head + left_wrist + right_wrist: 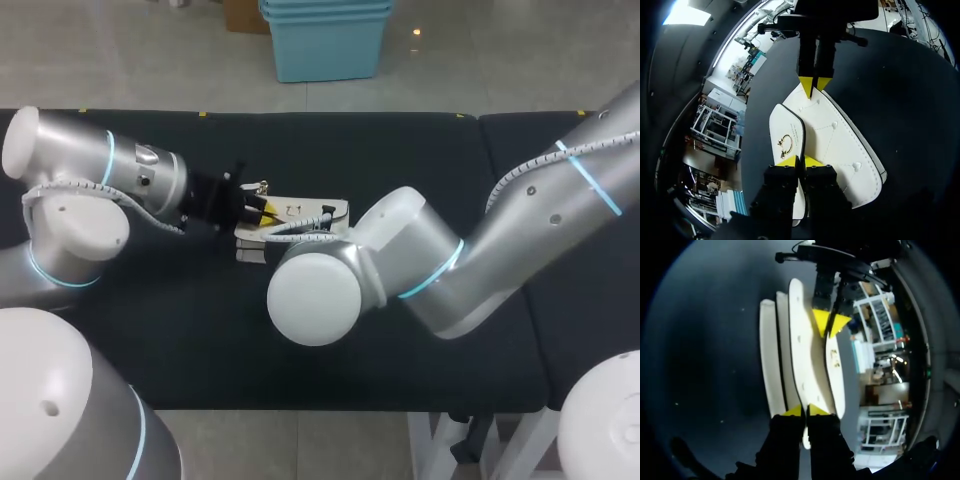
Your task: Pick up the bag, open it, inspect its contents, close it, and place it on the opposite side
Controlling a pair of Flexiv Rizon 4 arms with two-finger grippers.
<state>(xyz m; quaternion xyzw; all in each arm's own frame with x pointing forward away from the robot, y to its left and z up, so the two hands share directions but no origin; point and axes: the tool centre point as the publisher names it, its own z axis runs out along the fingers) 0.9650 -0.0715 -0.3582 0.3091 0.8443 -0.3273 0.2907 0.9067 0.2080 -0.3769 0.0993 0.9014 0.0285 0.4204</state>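
Observation:
A white bag [300, 222] with black edging and a gold ring clasp [785, 145] sits at the middle of the black table [200, 330]. My left gripper [262, 212] is at the bag's left end. In the left wrist view its tips [800, 161] pinch the edge of the bag's flap. In the right wrist view my right gripper [804, 411] is shut on a thin white panel at the bag [805, 365]'s opposite end. It also shows in the left wrist view as the far gripper [814, 85]. In the head view the right arm's joint [315, 290] hides that gripper.
The right arm's thick elbow [430, 270] hangs over the table's middle right. A seam [480, 135] splits the black table from a second section at the right. The table's front edge [300, 408] runs near the robot's base.

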